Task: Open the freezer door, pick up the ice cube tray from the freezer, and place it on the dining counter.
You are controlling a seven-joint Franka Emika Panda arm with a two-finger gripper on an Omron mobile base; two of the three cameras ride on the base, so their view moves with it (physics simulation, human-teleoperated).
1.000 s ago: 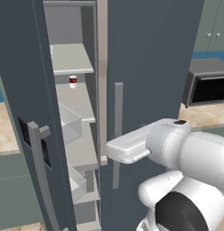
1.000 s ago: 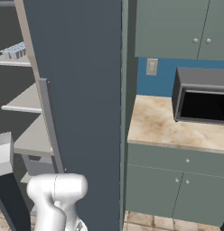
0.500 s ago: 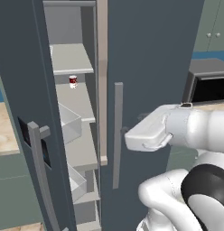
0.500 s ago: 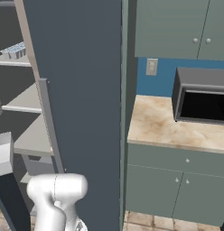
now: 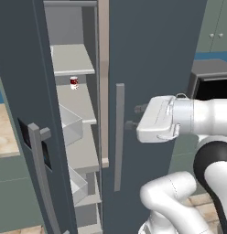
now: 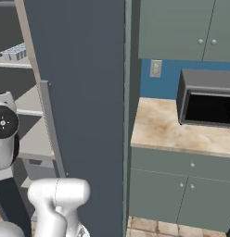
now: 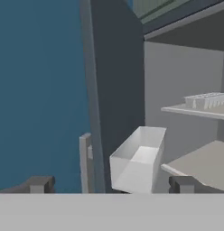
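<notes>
Our gripper (image 7: 109,185) is spread wide w/ nothing in it, facing the open freezer (image 7: 181,90). The door (image 5: 24,119) is swung out, so we're on the pick-up step. The tray (image 7: 208,100) sits on an upper shelf (image 7: 195,111). Next we'd prob. lift and reach in toward it.

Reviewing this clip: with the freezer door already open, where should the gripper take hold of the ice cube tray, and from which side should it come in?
Judging by the hand view, the ice cube tray lies flat on an upper freezer shelf, so only the open front is free. The open gripper would best come in level from the front and pinch the near short end, jaws left and right. The tray's far side is hidden.
</notes>
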